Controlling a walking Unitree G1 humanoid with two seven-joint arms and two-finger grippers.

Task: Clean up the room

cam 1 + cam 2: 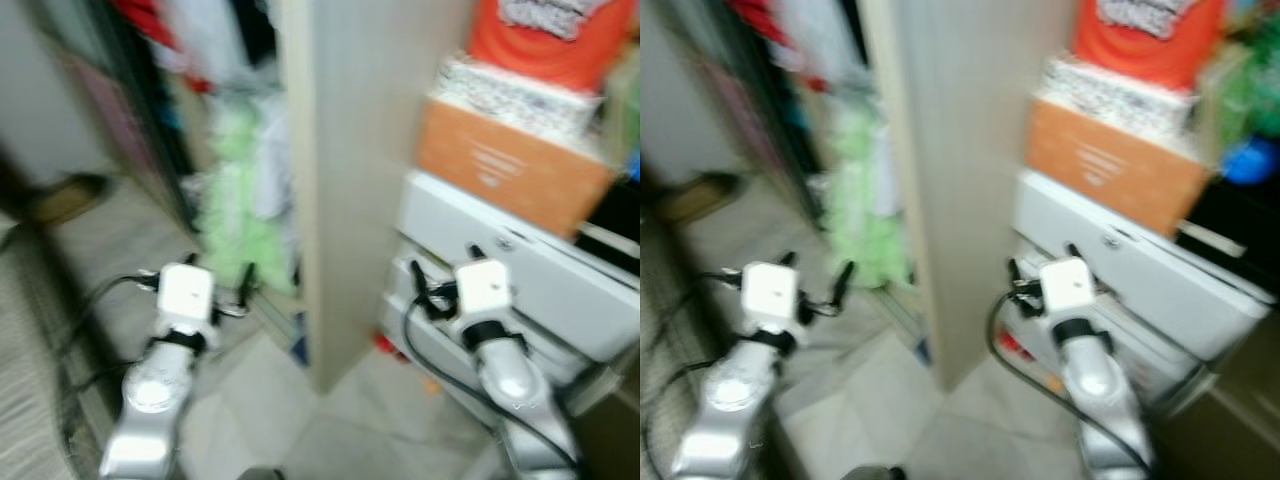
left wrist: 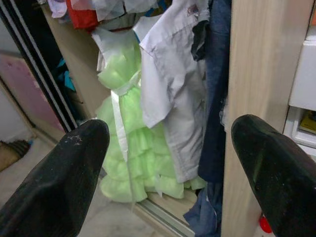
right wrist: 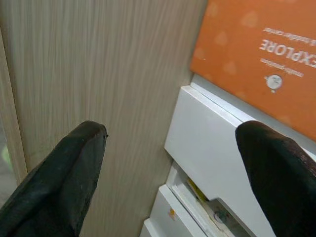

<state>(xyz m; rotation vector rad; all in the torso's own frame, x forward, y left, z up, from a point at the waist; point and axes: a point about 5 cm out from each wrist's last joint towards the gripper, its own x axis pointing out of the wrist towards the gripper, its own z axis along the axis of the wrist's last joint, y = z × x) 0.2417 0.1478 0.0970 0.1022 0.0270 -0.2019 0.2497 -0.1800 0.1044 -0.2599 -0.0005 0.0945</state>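
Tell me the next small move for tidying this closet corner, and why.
Probably hold still and let the head views settle: they are blurred. Both claws, left claw and right claw, are open and hold nothing. The left faces the green dress; the right faces the wooden panel beside white drawers.

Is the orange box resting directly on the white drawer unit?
Touching. The right wrist view shows the orange box with its lower edge sitting flush on the top of the white drawer unit, with no gap between them.
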